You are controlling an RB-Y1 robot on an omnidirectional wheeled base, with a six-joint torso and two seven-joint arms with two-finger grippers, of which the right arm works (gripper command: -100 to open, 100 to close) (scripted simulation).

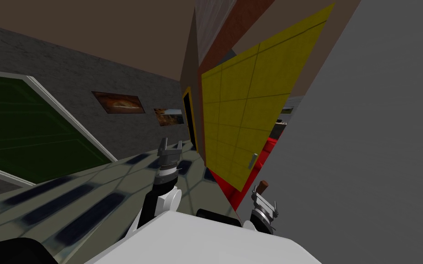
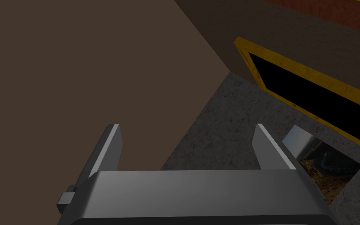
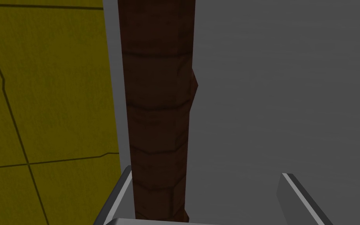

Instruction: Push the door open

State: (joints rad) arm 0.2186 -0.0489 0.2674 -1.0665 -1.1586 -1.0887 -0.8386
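One door is yellow, scored into square panels, swung away from the plain grey wall [image 1: 366, 137] so that a gap shows along its free edge. One small grey handle [image 1: 253, 160] sits near that edge, low on the panel. Two framed pictures [image 1: 117, 101] [image 1: 168, 116] hang on the rough grey wall to the left. There is one yellow-framed opening [image 2: 312, 74] with a black area inside it, and one large green door [image 1: 22, 133] in a white frame.

Both arms are raised in front of the torso. The right gripper [image 1: 264, 196] is just below the handle, at the gap between the door's free edge and the grey wall. Its fingers are spread. A single dark brown, brick-patterned strip [image 3: 155, 117] rises between them, close against one finger and not pinched. The yellow door lies on one side of the strip and the grey wall on the other. The left gripper [image 1: 169, 147] is held up well apart from the door, pointing toward the far corner, its fingers also spread and holding nothing.

The floor [image 1: 114, 183] is pale with dark tiles. A red area [image 1: 226, 185] shows under the door's bottom edge.
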